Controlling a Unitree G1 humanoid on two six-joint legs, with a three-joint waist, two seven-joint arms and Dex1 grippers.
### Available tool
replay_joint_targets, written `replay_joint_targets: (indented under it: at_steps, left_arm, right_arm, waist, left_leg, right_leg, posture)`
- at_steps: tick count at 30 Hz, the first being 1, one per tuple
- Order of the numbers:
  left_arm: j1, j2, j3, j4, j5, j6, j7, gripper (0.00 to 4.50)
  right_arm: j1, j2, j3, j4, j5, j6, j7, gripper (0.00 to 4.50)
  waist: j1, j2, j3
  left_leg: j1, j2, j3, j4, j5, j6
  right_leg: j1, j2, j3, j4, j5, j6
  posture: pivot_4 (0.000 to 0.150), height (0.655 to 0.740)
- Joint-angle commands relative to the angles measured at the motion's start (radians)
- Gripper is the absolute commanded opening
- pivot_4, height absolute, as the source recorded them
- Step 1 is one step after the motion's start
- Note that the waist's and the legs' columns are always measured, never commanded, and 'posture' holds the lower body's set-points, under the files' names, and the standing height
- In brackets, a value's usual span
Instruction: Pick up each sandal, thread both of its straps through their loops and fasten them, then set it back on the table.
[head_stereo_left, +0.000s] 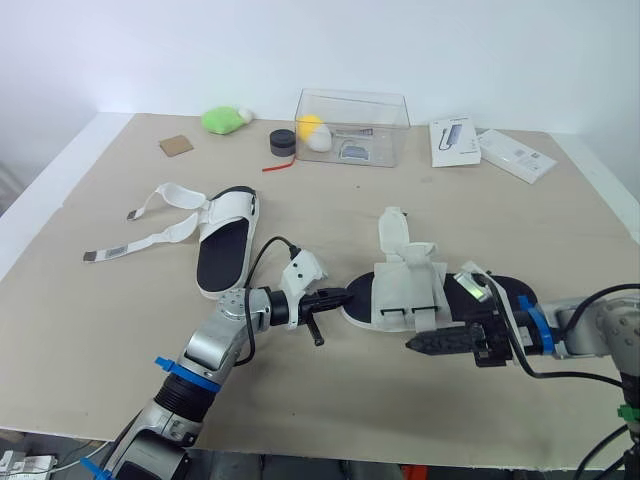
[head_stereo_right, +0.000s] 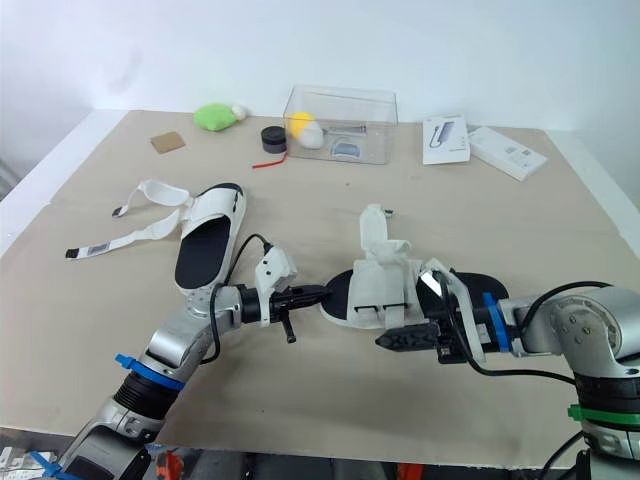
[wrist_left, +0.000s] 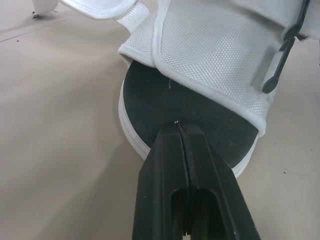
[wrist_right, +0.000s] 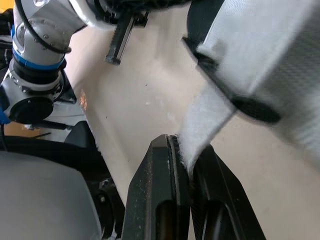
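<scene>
A white sandal with a black insole (head_stereo_left: 400, 290) lies mid-table, its toe toward my left arm and one strap standing up. My left gripper (head_stereo_left: 340, 296) is shut, and its tip (wrist_left: 177, 125) rests on the toe of that insole with nothing between the fingers. On the sandal's near side, my right gripper (head_stereo_left: 415, 343) is shut on the end of a white strap (wrist_right: 205, 120) that hangs from a black loop. A second sandal (head_stereo_left: 225, 245) lies to the left, its two straps (head_stereo_left: 150, 225) spread loose on the table.
At the back stand a clear plastic box (head_stereo_left: 350, 128), a small black pot (head_stereo_left: 282, 142), a green soft object (head_stereo_left: 225, 120) and a cardboard square (head_stereo_left: 176, 145). Two white boxes (head_stereo_left: 490, 148) lie at the back right. The table's front edge (head_stereo_left: 400, 455) runs close below both arms.
</scene>
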Motion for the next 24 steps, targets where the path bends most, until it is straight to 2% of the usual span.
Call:
replay_joint_targets:
  at_steps: [1, 6, 10, 12, 14, 16, 17, 18, 20, 21, 24]
  left_arm:
    - [0.014, 0.002, -0.014, 0.007, 0.012, 0.014, 0.003, 0.00]
    - [0.016, 0.003, -0.015, 0.007, 0.013, 0.014, 0.001, 0.00]
    - [0.012, 0.004, -0.016, 0.006, 0.013, 0.015, -0.004, 0.00]
    - [0.011, 0.005, -0.016, 0.006, 0.013, 0.015, -0.005, 0.00]
    - [0.012, 0.007, -0.018, -0.003, 0.011, 0.023, -0.007, 0.00]
    - [0.019, 0.015, -0.019, -0.016, 0.008, 0.030, -0.012, 0.00]
    - [0.023, 0.021, -0.019, -0.019, 0.008, 0.032, -0.016, 0.00]
    - [0.026, 0.026, -0.020, -0.019, 0.009, 0.031, -0.019, 0.00]
    - [0.029, 0.031, -0.019, -0.019, 0.008, 0.032, -0.020, 0.00]
    - [0.029, 0.032, -0.018, -0.019, 0.007, 0.033, -0.020, 0.00]
    - [0.032, 0.028, -0.024, -0.021, 0.006, 0.034, -0.015, 0.00]
  right_arm:
    - [0.168, -0.024, -0.005, -0.145, 0.064, 0.000, 0.026, 0.09]
    - [0.271, -0.072, -0.020, -0.201, 0.058, -0.063, 0.054, 0.09]
    - [0.327, -0.156, -0.046, -0.259, -0.025, -0.250, 0.135, 0.09]
    - [0.378, -0.231, -0.044, -0.251, -0.133, -0.395, 0.209, 0.93]
    - [0.420, -0.291, -0.090, -0.180, -0.222, -0.548, 0.320, 1.51]
    - [0.447, -0.324, -0.106, -0.097, -0.313, -0.702, 0.383, 2.44]
    - [0.461, -0.327, -0.110, -0.059, -0.360, -0.794, 0.416, 3.11]
    - [0.474, -0.335, -0.112, -0.030, -0.398, -0.857, 0.440, 3.11]
    - [0.460, -0.260, -0.145, 0.031, -0.480, -1.122, 0.464, 4.15]
    - [0.448, -0.221, -0.153, 0.056, -0.514, -1.241, 0.467, 4.44]
    - [0.413, -0.153, -0.113, 0.220, -0.706, -1.728, 0.483, 4.44]
  waist:
    - [0.000, -0.001, -0.001]
    - [-0.002, -0.001, -0.001]
    - [0.000, -0.002, -0.002]
    - [0.000, -0.001, -0.002]
    - [0.000, -0.002, -0.002]
    - [0.001, -0.003, -0.002]
    - [0.001, -0.003, -0.002]
    - [0.000, -0.003, -0.002]
    - [0.000, -0.003, -0.002]
    - [0.000, -0.003, -0.002]
    - [-0.001, -0.002, -0.002]
  left_leg:
    - [0.000, 0.000, 0.000, 0.000, 0.000, 0.000]
    - [0.000, 0.000, 0.000, 0.002, 0.000, 0.000]
    - [-0.001, 0.000, 0.000, 0.004, 0.000, 0.000]
    - [-0.003, -0.001, 0.000, 0.005, 0.000, 0.000]
    - [-0.003, -0.001, 0.000, 0.005, -0.001, 0.000]
    - [-0.004, -0.001, 0.000, 0.005, -0.001, 0.000]
    - [-0.003, -0.001, 0.000, 0.005, -0.001, 0.000]
    - [-0.003, -0.001, 0.000, 0.005, -0.001, 0.000]
    - [-0.003, -0.001, 0.000, 0.005, -0.001, 0.000]
    - [-0.003, -0.001, 0.000, 0.005, -0.001, -0.001]
    - [-0.003, -0.001, 0.000, 0.005, -0.001, -0.001]
  right_leg:
    - [0.000, 0.000, 0.000, 0.000, 0.000, 0.000]
    - [0.000, 0.000, 0.000, 0.000, 0.000, 0.001]
    - [0.000, -0.001, 0.000, 0.000, 0.000, 0.001]
    - [-0.001, -0.001, 0.000, 0.000, 0.000, 0.001]
    - [-0.001, -0.001, 0.000, 0.000, 0.000, 0.001]
    - [-0.001, -0.002, 0.000, 0.000, 0.000, 0.001]
    - [-0.001, -0.001, 0.000, 0.000, 0.000, 0.001]
    - [-0.001, -0.001, 0.000, 0.000, 0.000, 0.001]
    - [-0.001, -0.001, 0.000, 0.000, 0.000, 0.002]
    - [-0.001, -0.001, 0.000, 0.000, 0.000, 0.002]
    - [0.000, -0.001, 0.000, -0.001, 0.000, 0.002]
  posture:
    - [0.150, 0.7400]
    - [0.150, 0.7400]
    - [0.150, 0.7400]
    - [0.150, 0.7400]
    - [0.150, 0.7400]
    - [0.150, 0.7400]
    - [0.150, 0.7400]
    - [0.150, 0.7400]
    - [0.150, 0.7400]
    - [0.150, 0.7400]
    - [0.150, 0.7400]
